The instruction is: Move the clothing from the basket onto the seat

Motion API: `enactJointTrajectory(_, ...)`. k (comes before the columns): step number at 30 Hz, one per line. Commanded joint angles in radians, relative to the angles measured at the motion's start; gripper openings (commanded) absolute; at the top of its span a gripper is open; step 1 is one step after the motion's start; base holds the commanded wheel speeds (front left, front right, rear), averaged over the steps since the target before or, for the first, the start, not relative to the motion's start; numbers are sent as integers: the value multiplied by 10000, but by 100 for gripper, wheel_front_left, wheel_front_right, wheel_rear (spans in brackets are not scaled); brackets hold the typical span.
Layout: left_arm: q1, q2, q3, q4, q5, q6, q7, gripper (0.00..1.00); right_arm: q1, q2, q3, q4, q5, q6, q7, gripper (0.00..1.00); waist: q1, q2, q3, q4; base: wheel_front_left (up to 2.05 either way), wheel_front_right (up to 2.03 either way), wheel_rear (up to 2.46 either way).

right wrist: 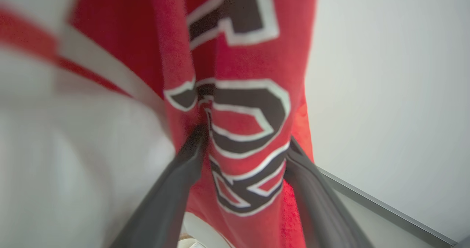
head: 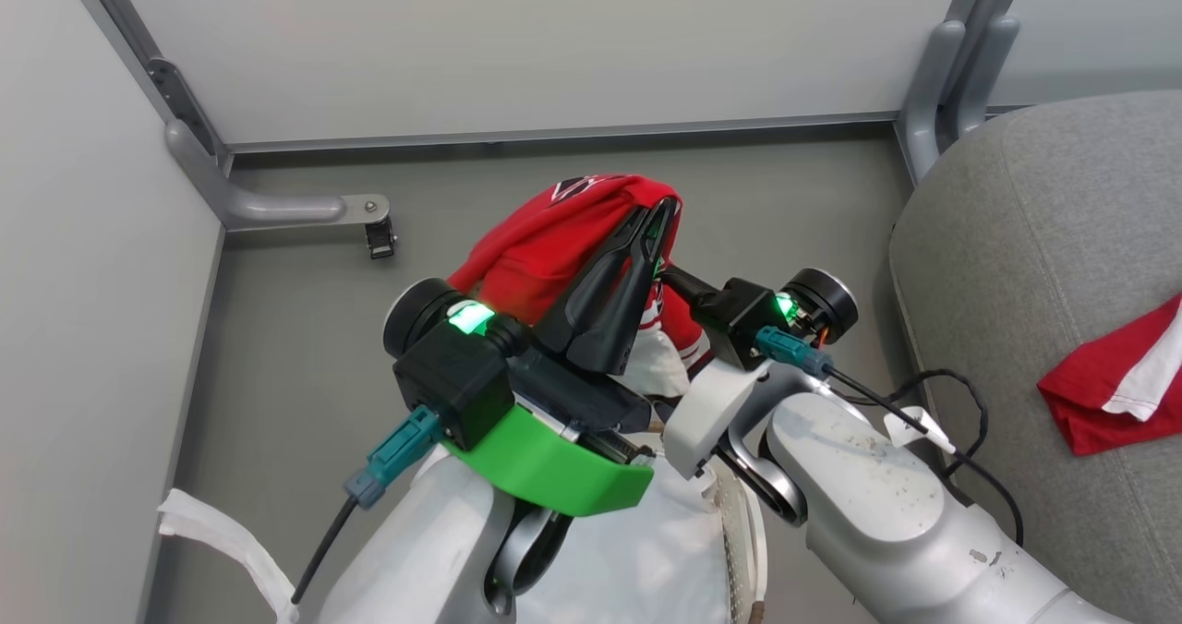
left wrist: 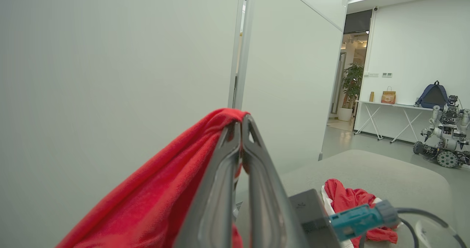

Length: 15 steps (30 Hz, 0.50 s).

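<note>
Left gripper (head: 657, 216) is clamped shut on a thin fold of the red jersey (head: 545, 236), lifting it above the basket (head: 739, 532), well left of the seat (head: 1043, 264). Nearer the seat, the right gripper (right wrist: 246, 141) stands wide open, its fingers straddling the hanging lettered cloth without pinching it. That single thin pinch may slip, dropping the jersey short of the seat, or the trailing cloth may snag the basket. Another red garment (head: 1108, 389) lies on the seat.
</note>
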Motion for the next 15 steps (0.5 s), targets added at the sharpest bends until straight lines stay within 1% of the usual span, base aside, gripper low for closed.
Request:
enactJointTrajectory(1,-142,6,-4,3,-53,-70,-8,0,-149,-4,36,86,87,-14,-18,0,0,0,40,35,0,0,0)
enactJointTrajectory(10,-70,9,111,527,37,-7,0,0,-24,26,-631,-14,200,-14,-20,0,0,0,236,-126,0,0,0)
enactJointTrajectory(11,-71,6,136,620,37,2,-3,33,48,25,-764,-39,160,-14,-18,0,0,0,262,-199,0,0,0)
enactJointTrajectory(12,-84,7,155,683,78,2,-1,82,78,26,-866,-79,133,-14,-20,0,0,0,288,-259,0,0,0)
enactJointTrajectory(13,-62,7,152,822,98,-3,0,100,117,28,-1021,-133,95,-14,-20,0,0,0,323,-355,0,0,0)
enactJointTrajectory(15,-71,7,199,971,175,-37,0,100,251,26,-1289,-208,64,-14,-20,0,0,0,378,-558,0,0,0)
